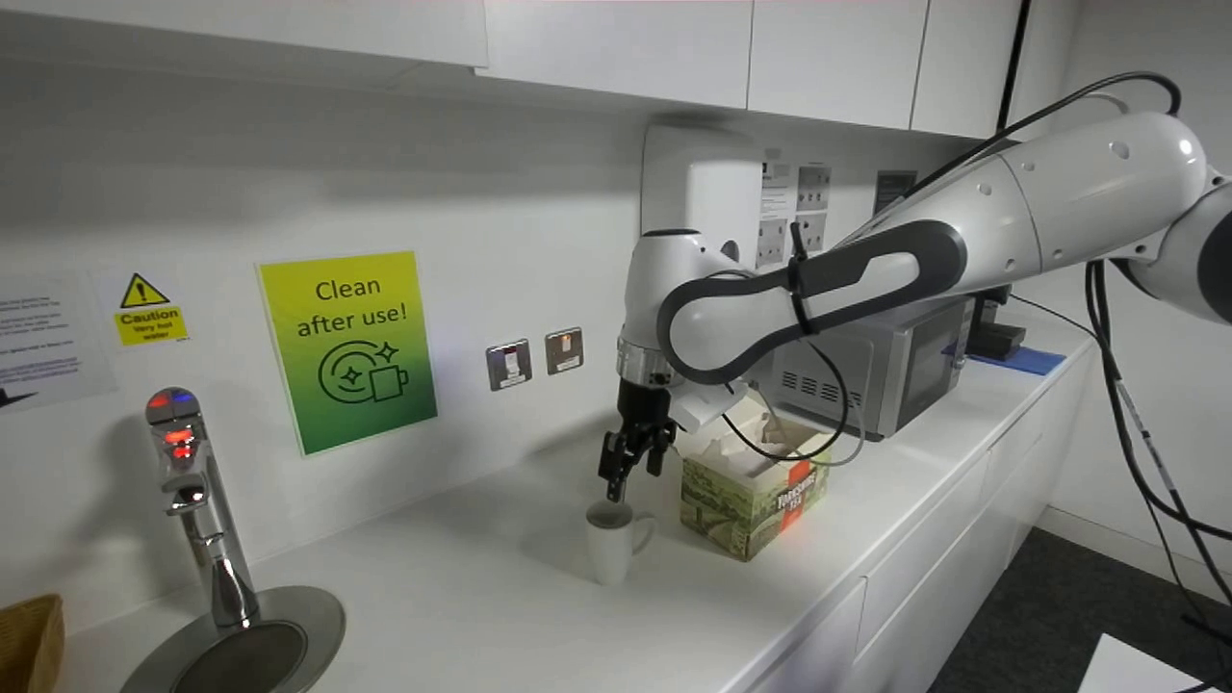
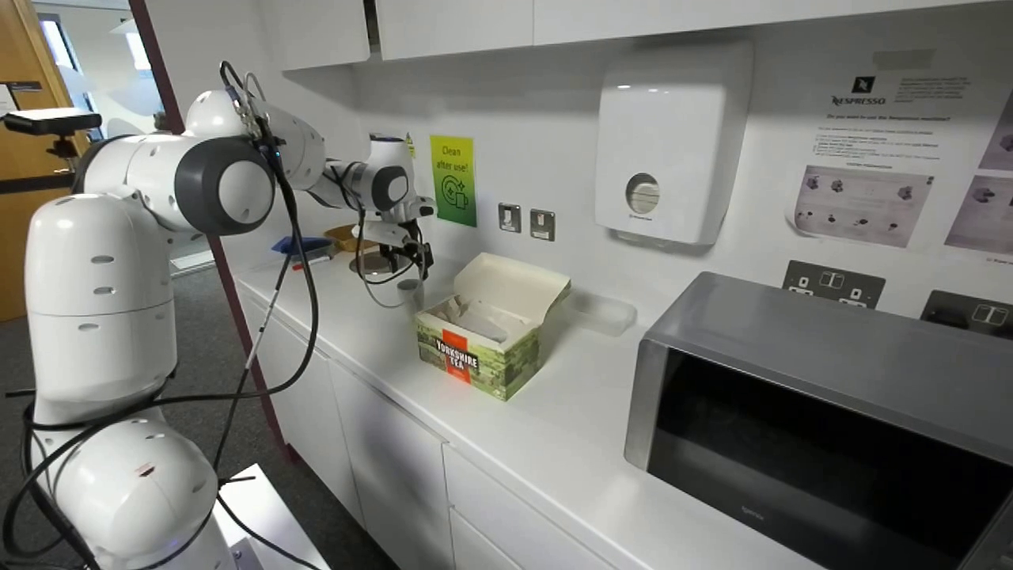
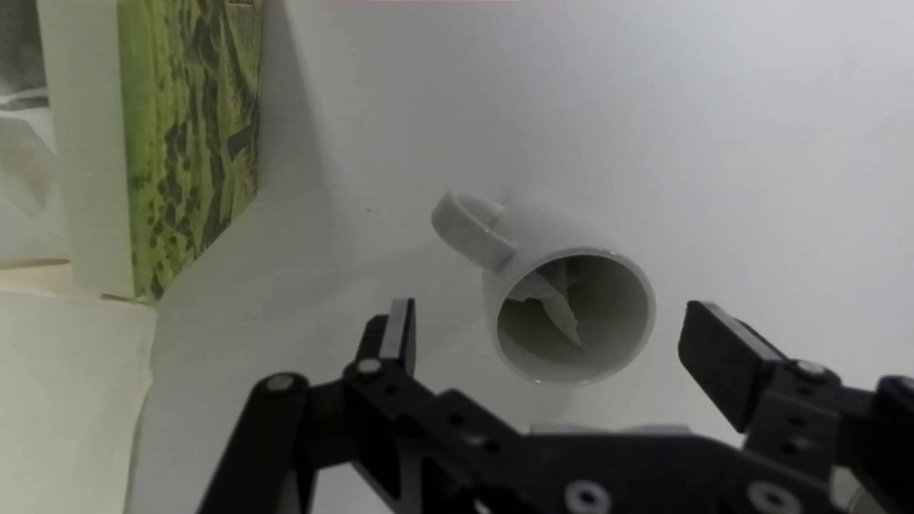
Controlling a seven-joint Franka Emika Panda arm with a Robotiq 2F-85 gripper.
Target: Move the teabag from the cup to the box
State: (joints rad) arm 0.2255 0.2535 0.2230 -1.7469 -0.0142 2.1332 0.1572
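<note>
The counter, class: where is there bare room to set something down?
Free: between the drain and the cup; between box and microwave, in front of the clear tray. Crowded: around the cup, gripper above, box alongside.

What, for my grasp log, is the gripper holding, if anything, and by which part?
Nothing is held: the gripper is open, and the teabag is inside the cup, untouched.

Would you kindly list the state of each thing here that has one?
Cup: upright.
Teabag: inside the cup, ungripped.
Gripper: open, above the cup.
Tea box: open, flap raised.
Microwave: shut.
Tap: red lights lit, no water seen running.
Drawers: shut.
</note>
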